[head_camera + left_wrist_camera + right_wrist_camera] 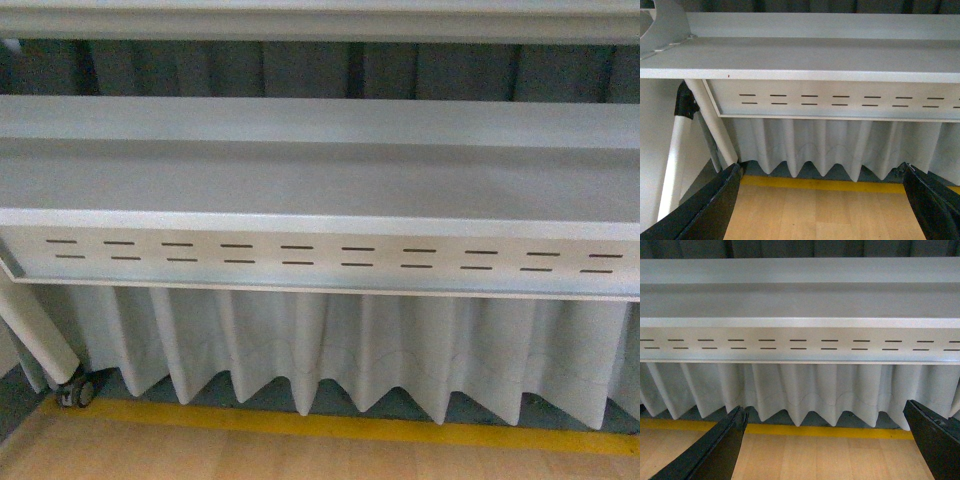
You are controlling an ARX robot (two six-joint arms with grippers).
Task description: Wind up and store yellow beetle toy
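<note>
The yellow beetle toy is out of view in all three views. My left gripper [822, 200] is open and empty, its black fingers [710, 207] spread wide over bare wooden floor. My right gripper [825, 442] is open and empty too, its black fingers [715, 450] wide apart over the same floor. Neither arm shows in the front view. Both grippers face a long grey-white table from below its edge.
A grey-white table [320, 180] with a slotted apron [330, 260] spans the front view, a pleated white curtain [350, 350] hanging below it. A yellow floor line [350, 428] runs along the wooden floor. A white table leg [715, 125] and a caster [75, 390] stand at the left.
</note>
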